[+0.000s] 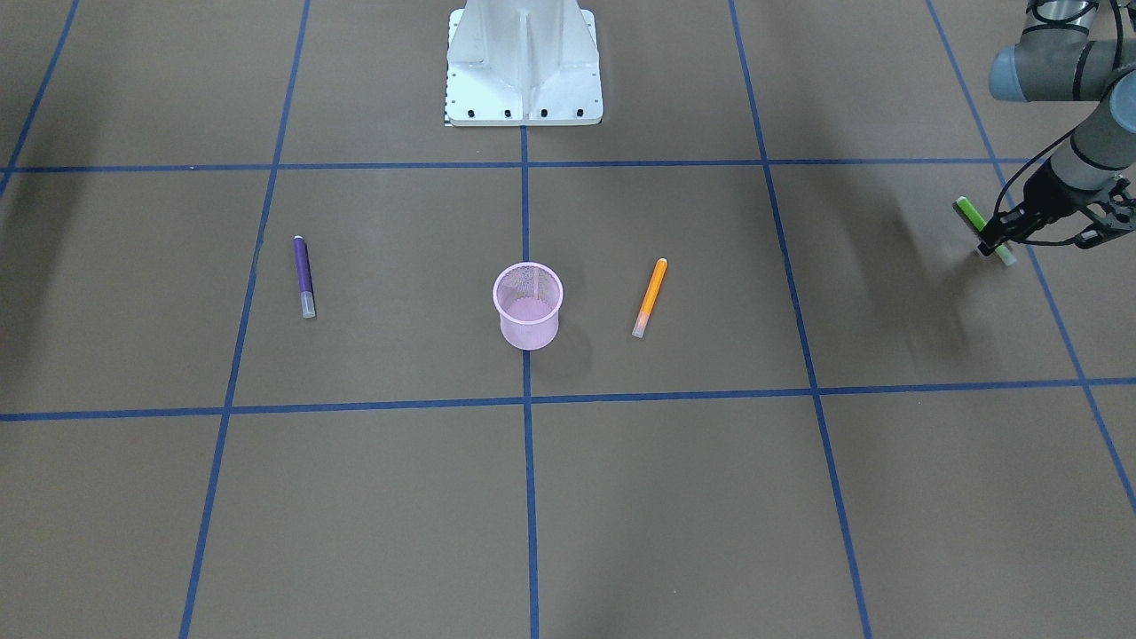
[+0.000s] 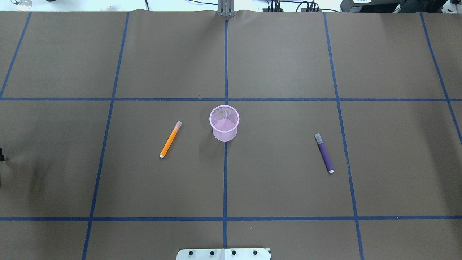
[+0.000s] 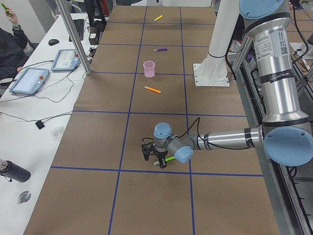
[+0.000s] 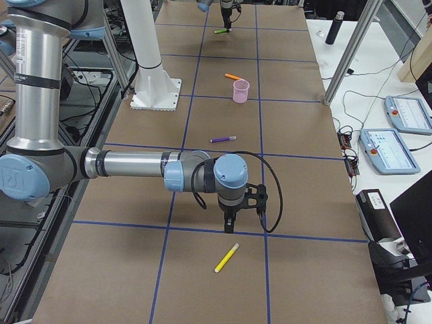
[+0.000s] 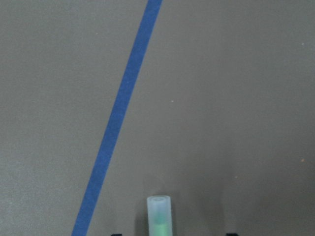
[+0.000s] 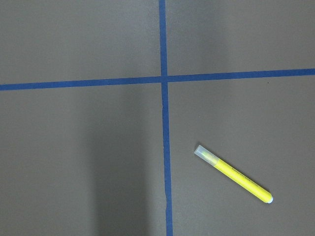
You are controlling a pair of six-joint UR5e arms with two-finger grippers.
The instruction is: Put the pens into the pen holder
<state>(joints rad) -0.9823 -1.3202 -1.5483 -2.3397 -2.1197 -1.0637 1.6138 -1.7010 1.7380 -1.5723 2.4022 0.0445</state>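
The pink mesh pen holder (image 1: 527, 304) stands upright at the table's middle; it also shows in the overhead view (image 2: 224, 122). The orange pen (image 1: 650, 296) and the purple pen (image 1: 304, 276) lie flat on either side of it. My left gripper (image 1: 998, 241) is down at the green pen (image 1: 969, 214), far off on my left. In the left wrist view the pale cap (image 5: 159, 214) lies between the fingertips (image 5: 116, 234), which stand apart. My right gripper (image 4: 229, 223) hovers near the yellow pen (image 4: 227, 258); it is open.
The white robot base (image 1: 524, 62) stands behind the pen holder. Blue tape lines (image 2: 225, 180) grid the brown table cover. An operators' bench with tablets (image 4: 398, 128) runs along the far side. The yellow pen lies beside a tape crossing in the right wrist view (image 6: 234, 174).
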